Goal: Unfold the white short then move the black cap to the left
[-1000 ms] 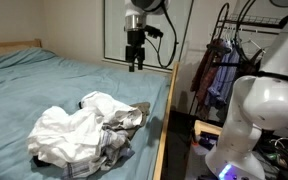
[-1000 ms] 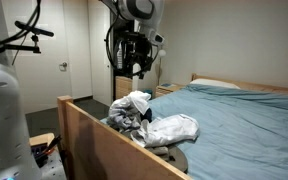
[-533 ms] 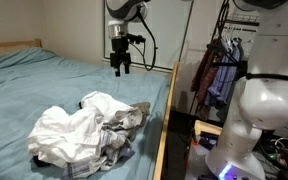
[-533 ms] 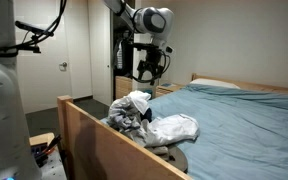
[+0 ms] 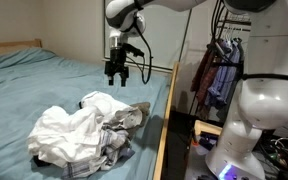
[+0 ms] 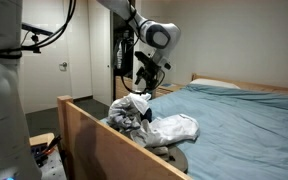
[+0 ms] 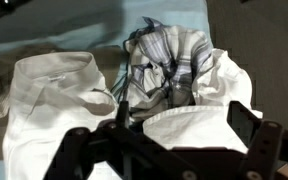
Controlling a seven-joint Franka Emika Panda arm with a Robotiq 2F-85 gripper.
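A crumpled heap of white cloth, the white short (image 5: 69,128), lies on the blue bed near its side rail, with a grey striped garment (image 5: 119,125) bunched into it. Both also show in an exterior view (image 6: 169,128) and fill the wrist view (image 7: 64,100), where the striped cloth (image 7: 169,60) sits at the top. My gripper (image 5: 115,77) hangs open and empty in the air above the far end of the heap; in the wrist view (image 7: 169,140) its fingers frame the white cloth. No black cap is in view.
The bed has a wooden side rail (image 5: 164,130) and a blue sheet (image 5: 44,80). A clothes rack (image 5: 219,70) and a white robot base (image 5: 224,163) stand beside the bed. A wooden board (image 6: 94,135) edges the bed in an exterior view.
My gripper has moved down and toward the clothes heap over the last second. The clothes have not moved.
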